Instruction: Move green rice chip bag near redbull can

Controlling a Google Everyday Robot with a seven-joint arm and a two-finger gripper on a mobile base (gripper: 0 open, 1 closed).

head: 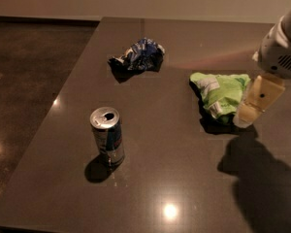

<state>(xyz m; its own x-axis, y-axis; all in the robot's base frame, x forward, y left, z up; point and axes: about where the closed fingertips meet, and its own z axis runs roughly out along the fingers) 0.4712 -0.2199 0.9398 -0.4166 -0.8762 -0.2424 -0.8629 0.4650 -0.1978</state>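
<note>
The green rice chip bag (222,95) lies crumpled on the right part of the dark table, white label patch facing up. The redbull can (107,136) stands upright at the front left of the table, pull-tab top open, about a third of the table's width to the left of the bag. My gripper (246,115) hangs at the right edge of the view, just right of the bag, its tan tip low beside the bag's right side and overlapping its edge. Nothing shows in its hold.
A smaller dark-blue-and-white crumpled bag (139,55) lies at the back, left of centre. The table (184,178) has its left edge running diagonally beside a brown floor (24,81). The arm's shadow falls on the table's front right.
</note>
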